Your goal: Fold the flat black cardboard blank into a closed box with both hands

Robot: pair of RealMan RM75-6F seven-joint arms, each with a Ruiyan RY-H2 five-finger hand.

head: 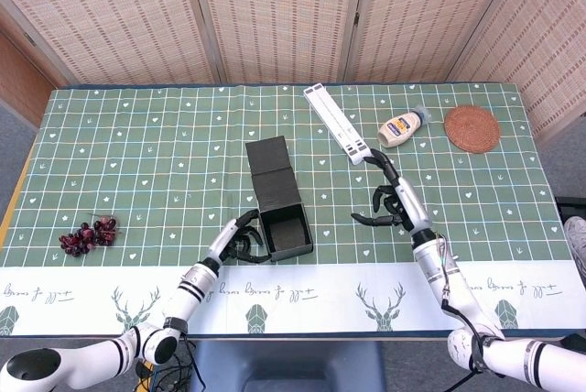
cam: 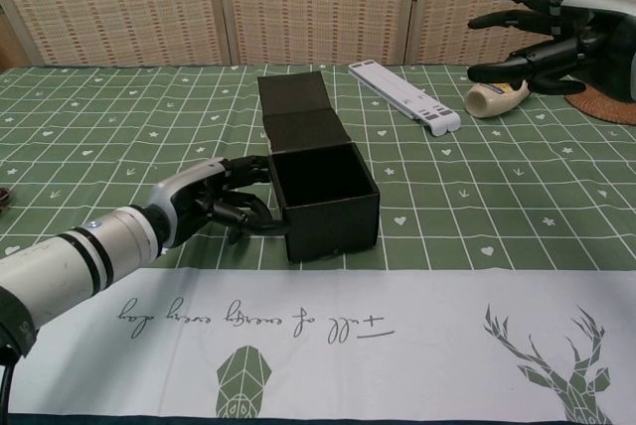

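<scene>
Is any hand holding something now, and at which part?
The left hand grips the box at its left wall; the right hand holds nothing.

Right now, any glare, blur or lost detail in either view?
Head view: even light, sharp, no glare. Chest view: the box interior reads as flat black with no detail, and the right hand is cut off by the frame edge.

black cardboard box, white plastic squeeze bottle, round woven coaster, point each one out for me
black cardboard box [head: 284, 234], head view, on the floor of its open cavity
white plastic squeeze bottle [head: 399, 129], head view, on the label at mid-body
round woven coaster [head: 472, 128], head view, at the centre of the disc
</scene>
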